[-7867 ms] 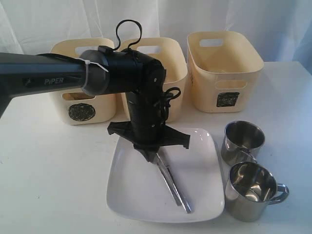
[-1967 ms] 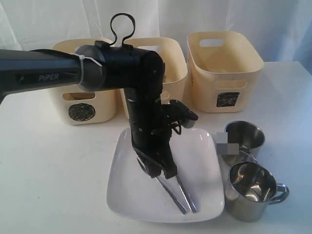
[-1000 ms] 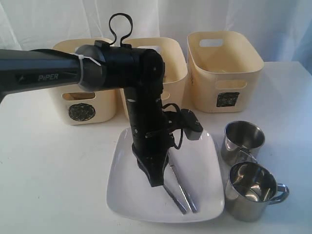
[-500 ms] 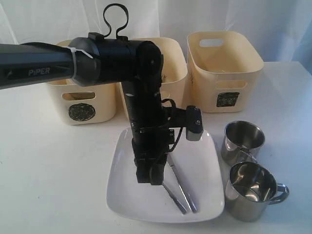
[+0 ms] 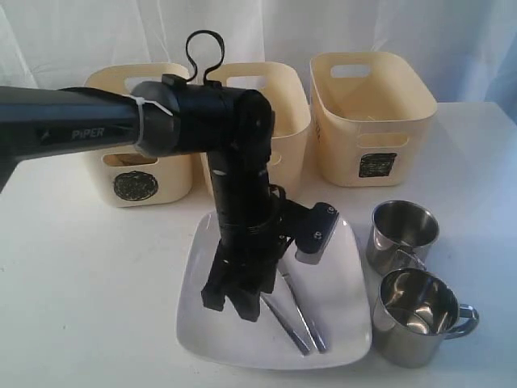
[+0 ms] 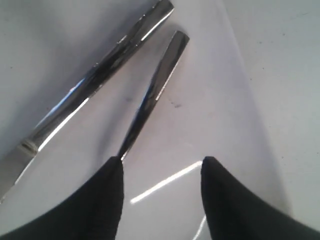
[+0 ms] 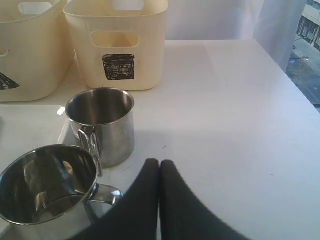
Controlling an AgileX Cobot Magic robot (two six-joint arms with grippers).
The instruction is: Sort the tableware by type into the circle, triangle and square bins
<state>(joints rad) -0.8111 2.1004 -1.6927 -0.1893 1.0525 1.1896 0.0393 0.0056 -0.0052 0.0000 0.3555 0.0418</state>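
The white surface (image 5: 89, 283) carries everything. The black left arm (image 5: 89, 129) reaches in across the exterior view and bends down over the middle of the scene.

Three cream bins stand in a row at the back. The circle bin (image 5: 137, 137) is on the left. The middle bin (image 5: 283, 105) has its label hidden behind the arm. The square bin (image 5: 371, 113) is on the right. The right wrist view shows the square label clearly, and only a corner of a dark mark on the bin next to it.

The large white square plate (image 5: 335, 271) lies in front of the bins. Two steel mugs sit just beside its right edge. The far mug (image 5: 402, 234) and the near mug (image 5: 420, 315) stand upright and close together, both empty as the right wrist view shows.

The two knives (image 5: 299, 319) lie side by side on the plate, and in the exterior view the arm covers their far ends. The left wrist view shows them nearly parallel, a thicker one (image 6: 95, 80) and a slimmer one (image 6: 155, 90).

The left tool (image 6: 161, 165) hangs low over the plate with its jaws spread and nothing between them. One fingertip (image 6: 112, 172) meets the slimmer knife's end, though I cannot tell whether they touch.

The right tool (image 7: 159, 167) appears only in its own wrist view. Its fingers are pressed together and empty, above bare surface beside the mugs.
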